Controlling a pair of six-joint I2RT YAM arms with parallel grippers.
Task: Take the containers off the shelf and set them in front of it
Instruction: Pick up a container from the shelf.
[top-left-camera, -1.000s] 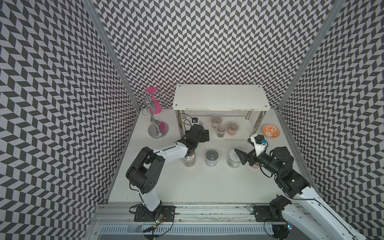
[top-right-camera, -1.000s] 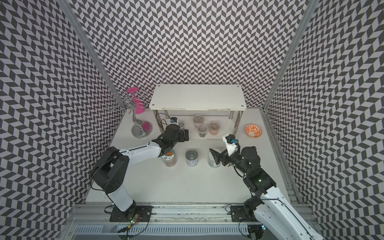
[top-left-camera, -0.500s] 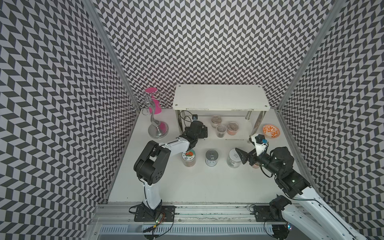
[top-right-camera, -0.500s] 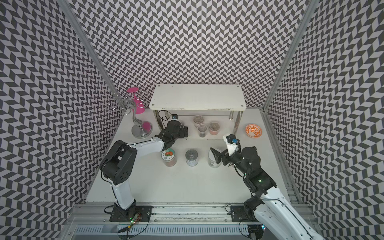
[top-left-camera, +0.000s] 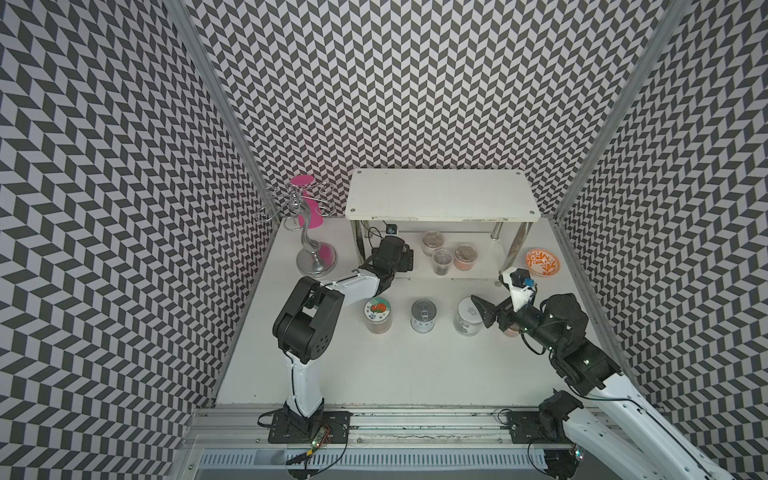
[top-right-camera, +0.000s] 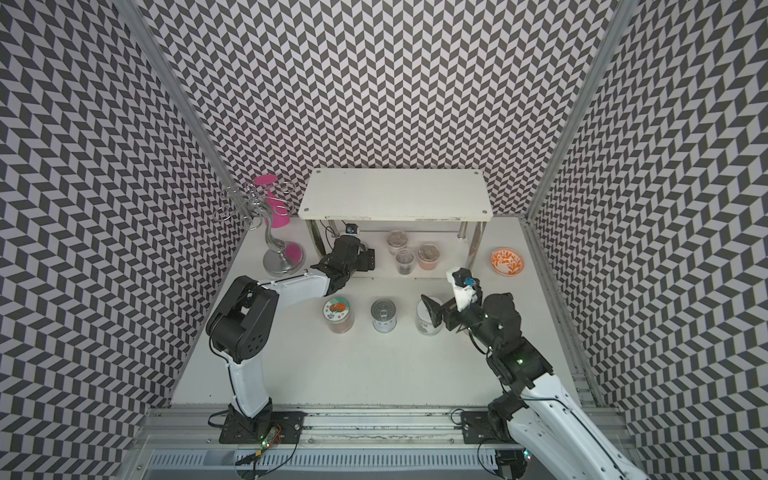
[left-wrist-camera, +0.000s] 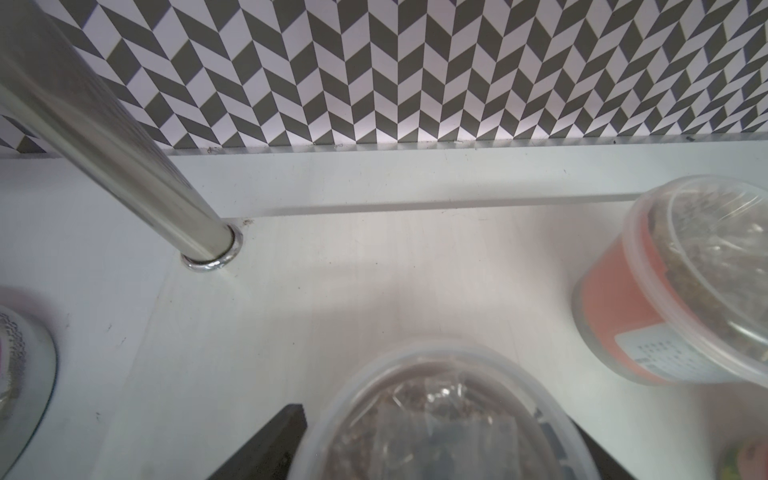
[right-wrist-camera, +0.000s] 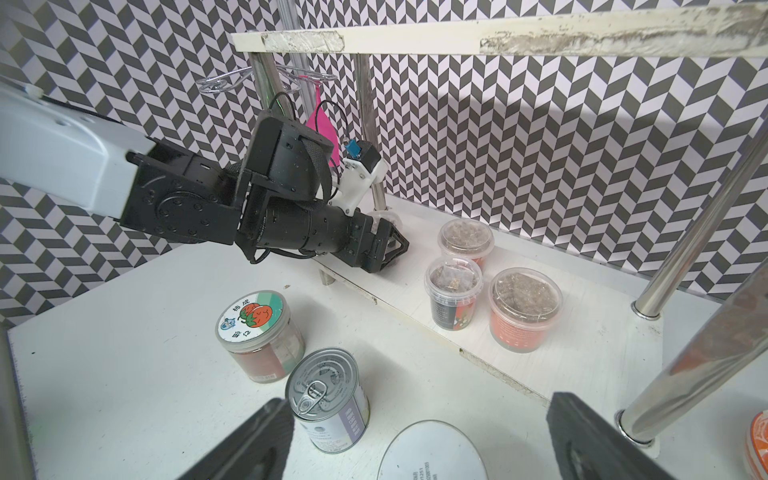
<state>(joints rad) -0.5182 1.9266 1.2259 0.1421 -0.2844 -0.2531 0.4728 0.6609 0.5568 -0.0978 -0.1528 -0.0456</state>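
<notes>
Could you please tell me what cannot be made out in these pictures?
- Whether the left gripper grips the tub between its fingers: the left wrist view's edge cuts both off.
- Small tub beside the right gripper: in a top view, that gripper hides most of it.
- Label on white-lidded jar: cut by the right wrist view's edge.

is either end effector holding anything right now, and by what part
Right end effector: open, holding nothing. Left end effector straddles a clear tub on the shelf by its sides; a firm grip cannot be told.
</notes>
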